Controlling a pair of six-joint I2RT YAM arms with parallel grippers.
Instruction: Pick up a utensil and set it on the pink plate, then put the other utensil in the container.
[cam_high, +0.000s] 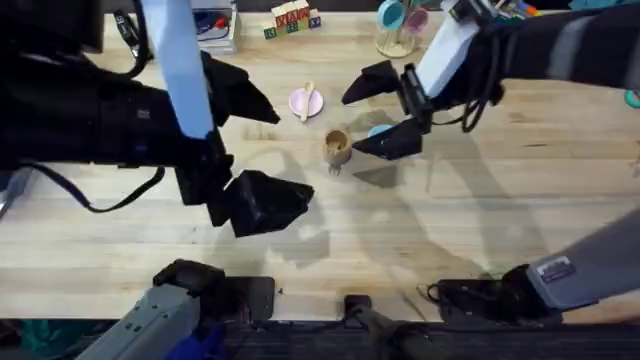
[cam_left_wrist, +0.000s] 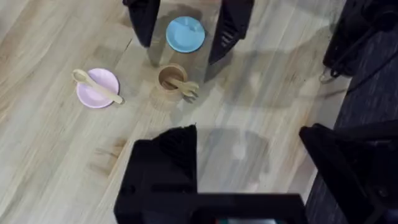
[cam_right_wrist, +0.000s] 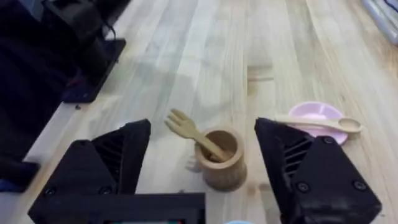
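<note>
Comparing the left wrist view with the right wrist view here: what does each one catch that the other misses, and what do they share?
Left wrist alone: the whole light-blue plate behind the container, framed by the right tool's open fingers, plus its own open left tool. Right wrist alone: the left arm's dark base mount at the table's near edge. Both: the spoon lying across the pink plate, and the fork standing handle-down in the brown container, tines poking over its rim.
</note>
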